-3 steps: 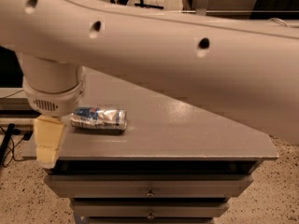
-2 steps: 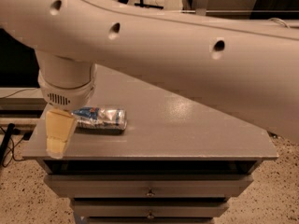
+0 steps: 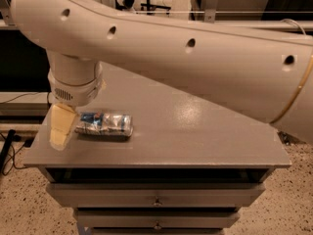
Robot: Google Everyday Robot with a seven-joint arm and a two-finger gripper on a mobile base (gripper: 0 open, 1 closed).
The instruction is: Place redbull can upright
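Tool (image 3: 61,130) over table (image 3: 195,131) edge, grip cannot tell, redbull can (image 3: 105,125) lying sideways just beside

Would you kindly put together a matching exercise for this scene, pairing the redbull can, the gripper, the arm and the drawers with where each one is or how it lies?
Things:
1. redbull can
2. gripper
3. robot arm
4. drawers

Places or states:
A. stacked beneath the table
B. lying on its side on the table
C. stretching across the upper part of the view
D. at the table's left end in the view, beside the can's end

Pairs: 1-B, 2-D, 3-C, 4-A.
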